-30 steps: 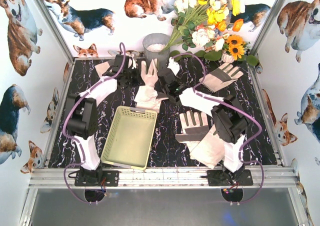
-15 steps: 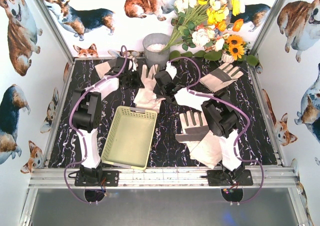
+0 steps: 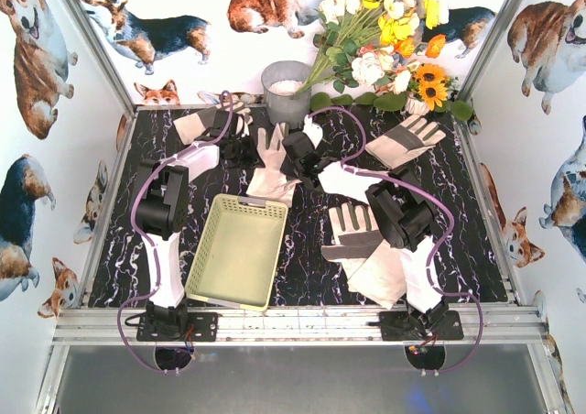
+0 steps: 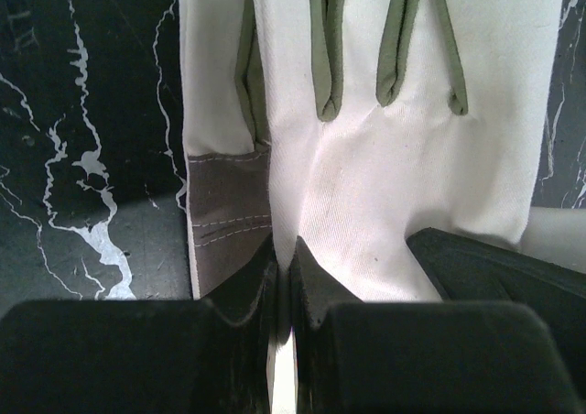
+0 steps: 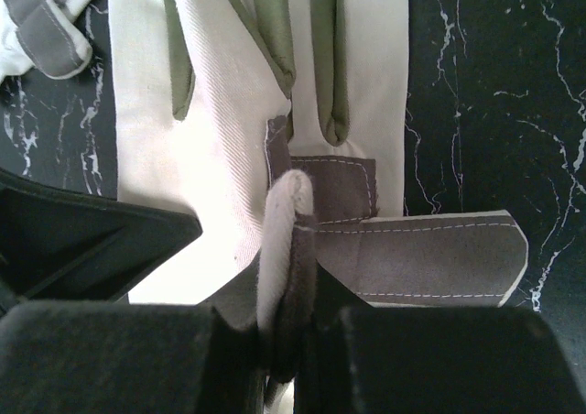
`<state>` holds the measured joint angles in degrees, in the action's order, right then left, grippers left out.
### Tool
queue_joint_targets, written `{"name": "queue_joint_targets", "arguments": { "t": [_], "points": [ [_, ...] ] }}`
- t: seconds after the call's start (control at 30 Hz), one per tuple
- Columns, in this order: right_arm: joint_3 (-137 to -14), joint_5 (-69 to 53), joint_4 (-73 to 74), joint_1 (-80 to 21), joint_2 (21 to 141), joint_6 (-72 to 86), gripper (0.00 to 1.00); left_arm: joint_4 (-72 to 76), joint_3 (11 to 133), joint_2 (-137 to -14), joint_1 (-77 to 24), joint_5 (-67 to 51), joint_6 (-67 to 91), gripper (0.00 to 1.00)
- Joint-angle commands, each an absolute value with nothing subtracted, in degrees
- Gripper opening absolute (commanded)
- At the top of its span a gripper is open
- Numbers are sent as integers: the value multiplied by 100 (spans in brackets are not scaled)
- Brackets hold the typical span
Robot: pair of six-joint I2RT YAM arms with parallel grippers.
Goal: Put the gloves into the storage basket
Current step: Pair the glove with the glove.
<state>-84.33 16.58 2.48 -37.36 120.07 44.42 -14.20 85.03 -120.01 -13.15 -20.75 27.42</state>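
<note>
Left hand point(image 4: 284, 249) and right hand point(image 5: 291, 290) both clamp the middle glove point(image 3: 268, 153); the storage basket point(image 3: 202, 245) lies at 6 o'clock, long axis 12-to-6, nearer the left arm.

- Left wrist view: the cream-white leather glove with olive-green finger seams point(image 4: 385, 157) runs off the edge at 12 o'clock, fingertips unseen.
- Right wrist view: the cream-white glove with grey patches point(image 5: 220, 130) is likewise cut at 12 o'clock.
- Overhead: the black-and-white right arm point(image 3: 403, 217) covers part of the cream-and-grey glove pile point(image 3: 352, 226) at the table's 4 o'clock.

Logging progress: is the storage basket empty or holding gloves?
Empty. The storage basket shows a bare floor from above; the gloves lie outside it.
</note>
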Motion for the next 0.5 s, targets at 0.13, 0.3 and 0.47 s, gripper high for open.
{"name": "queue_joint_targets", "arguments": {
  "t": [0.13,0.3,0.47],
  "points": [
    [-8321,1809,155,-3683,12118,4464,0,-1290,8314,-12028,-1161,-1811,2900,0],
    [-8248,1768,145,-3683,12122,4466,0,-1411,8318,-12061,-1170,-1773,2866,0],
    [-8162,1770,148,-3683,12134,4439,0,-1574,8310,-12113,-1161,-1696,2786,0]
  ]
}}
